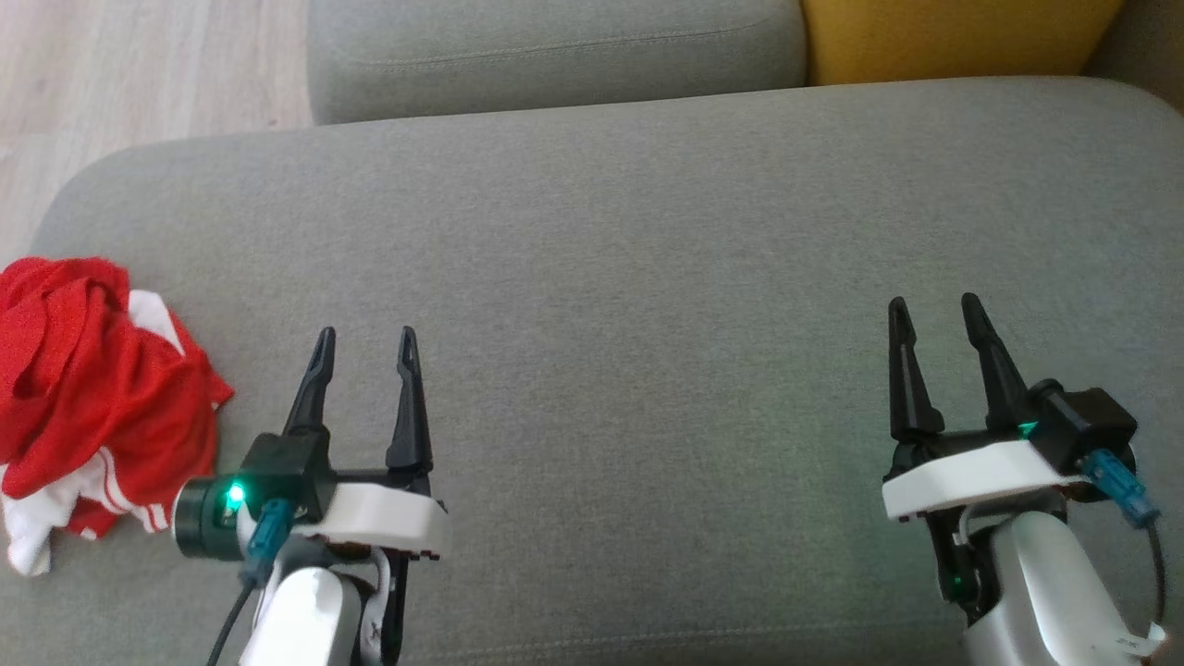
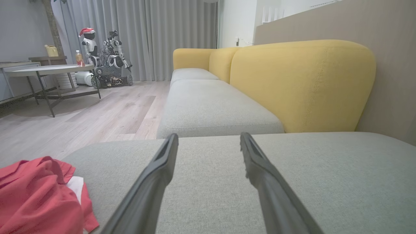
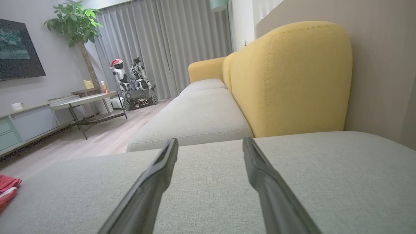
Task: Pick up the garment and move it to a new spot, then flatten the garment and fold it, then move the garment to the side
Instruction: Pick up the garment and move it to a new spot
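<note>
Both grippers, left (image 1: 365, 344) and right (image 1: 932, 310), hover parted and empty over the grey cushion (image 1: 629, 277); crumpled red garment (image 1: 88, 398) at its left edge.

Soft, even indoor light; mild wide-angle distortion at edges.

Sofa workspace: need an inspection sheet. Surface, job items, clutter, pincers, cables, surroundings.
Surface: grey seat cushion, bare fabric between the arms.
Job's things: red and white garment, crumpled at the cushion's left edge, not yet flattened or folded.
Clutter: nothing seen.
Pincers: left pincer open, beside the garment, not touching it; right pincer open, holding nothing.
Cables: left wrist cable and right wrist cable, each with a blue plug.
Surroundings: yellow backrest, wood floor, table, parked robot, curtains.
</note>
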Robot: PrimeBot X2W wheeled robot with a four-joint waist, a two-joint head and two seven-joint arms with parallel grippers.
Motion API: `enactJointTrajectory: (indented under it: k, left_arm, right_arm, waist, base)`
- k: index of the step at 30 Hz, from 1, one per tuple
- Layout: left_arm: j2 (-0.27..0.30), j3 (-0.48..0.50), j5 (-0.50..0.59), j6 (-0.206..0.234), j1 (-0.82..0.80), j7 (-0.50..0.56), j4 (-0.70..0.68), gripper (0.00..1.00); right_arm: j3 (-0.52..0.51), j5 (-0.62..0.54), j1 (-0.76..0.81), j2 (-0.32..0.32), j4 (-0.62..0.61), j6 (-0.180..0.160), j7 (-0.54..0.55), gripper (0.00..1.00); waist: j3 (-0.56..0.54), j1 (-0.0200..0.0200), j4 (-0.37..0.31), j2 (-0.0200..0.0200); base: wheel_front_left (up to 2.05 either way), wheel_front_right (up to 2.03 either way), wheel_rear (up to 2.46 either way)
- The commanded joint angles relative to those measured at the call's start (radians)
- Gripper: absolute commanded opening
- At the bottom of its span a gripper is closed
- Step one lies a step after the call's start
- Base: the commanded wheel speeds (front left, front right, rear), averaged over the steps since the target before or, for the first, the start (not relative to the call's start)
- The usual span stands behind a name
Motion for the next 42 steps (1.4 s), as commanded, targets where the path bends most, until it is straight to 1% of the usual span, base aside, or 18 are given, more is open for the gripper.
enactJointTrajectory:
  k: [1, 4, 5, 7, 12, 18, 21, 26, 29, 33, 42]
  left_arm:
    - [-0.001, 0.039, 0.013, -0.004, -0.027, -0.012, -0.027, 1.0]
    - [-0.004, 0.047, 0.014, -0.012, -0.026, -0.012, -0.02, 1.0]
    - [-0.006, 0.062, -0.01, -0.012, -0.024, -0.012, -0.017, 1.0]
    - [-0.006, 0.064, -0.011, -0.013, -0.026, -0.012, -0.016, 1.0]
    - [-0.007, 0.07, -0.02, 0.005, -0.022, -0.012, -0.016, 1.0]
    - [-0.007, 0.086, -0.013, 0.013, -0.008, -0.012, -0.018, 1.0]
    - [-0.007, 0.097, 0.011, 0.025, 0.006, -0.012, -0.023, 1.0]
    - [-0.007, 0.107, 0.009, 0.028, 0.033, -0.012, -0.03, 1.0]
    - [-0.007, 0.112, 0.008, 0.027, 0.043, -0.012, -0.031, 1.0]
    - [-0.007, 0.118, 0.004, 0.027, 0.046, -0.012, -0.031, 1.0]
    - [-0.007, 0.159, -0.031, 0.009, 0.043, -0.012, -0.016, 1.0]
  right_arm:
    - [0.025, -0.011, -0.045, -0.006, -0.03, -0.001, -0.011, 1.0]
    - [0.035, -0.022, -0.044, -0.006, -0.035, -0.001, -0.011, 1.0]
    - [0.038, -0.025, -0.039, -0.006, -0.038, -0.001, -0.011, 1.0]
    - [0.046, -0.028, -0.033, -0.006, -0.039, -0.001, -0.011, 1.0]
    - [0.073, -0.036, -0.022, -0.006, -0.034, -0.001, -0.011, 1.0]
    - [0.103, -0.039, -0.012, -0.006, -0.032, -0.001, -0.011, 1.0]
    - [0.116, -0.039, -0.006, -0.006, -0.028, -0.001, -0.011, 1.0]
    - [0.133, -0.027, 0.004, -0.006, -0.021, -0.001, -0.011, 1.0]
    - [0.147, -0.013, 0.007, -0.006, -0.02, -0.001, -0.011, 1.0]
    - [0.157, -0.001, 0.008, -0.006, -0.016, -0.001, -0.011, 1.0]
    - [0.171, 0.0, 0.008, -0.006, -0.014, -0.001, -0.011, 1.0]
  waist:
    - [0.001, 0.0, 0.005, 0.0]
    - [0.003, 0.0, 0.027, 0.0]
    - [0.005, 0.0, 0.05, 0.0]
    - [0.006, 0.0, 0.078, 0.0]
    - [0.005, 0.0, 0.162, 0.0]
    - [0.002, 0.0, 0.269, 0.0]
    - [-0.004, 0.0, 0.314, 0.0]
    - [-0.019, 0.0, 0.379, 0.0]
    - [-0.025, 0.0, 0.404, 0.0]
    - [-0.032, 0.0, 0.418, 0.0]
    - [-0.021, 0.0, 0.399, 0.0]
  base:
    - [0.0, 0.0, 0.0]
    - [0.0, 0.0, 0.0]
    - [0.0, 0.0, 0.0]
    - [0.0, 0.0, 0.0]
    - [0.0, 0.0, 0.0]
    - [0.0, 0.0, 0.0]
    - [0.0, 0.0, 0.0]
    - [0.0, 0.0, 0.0]
    - [0.0, 0.0, 0.0]
    - [0.0, 0.0, 0.0]
    - [0.0, 0.0, 0.0]
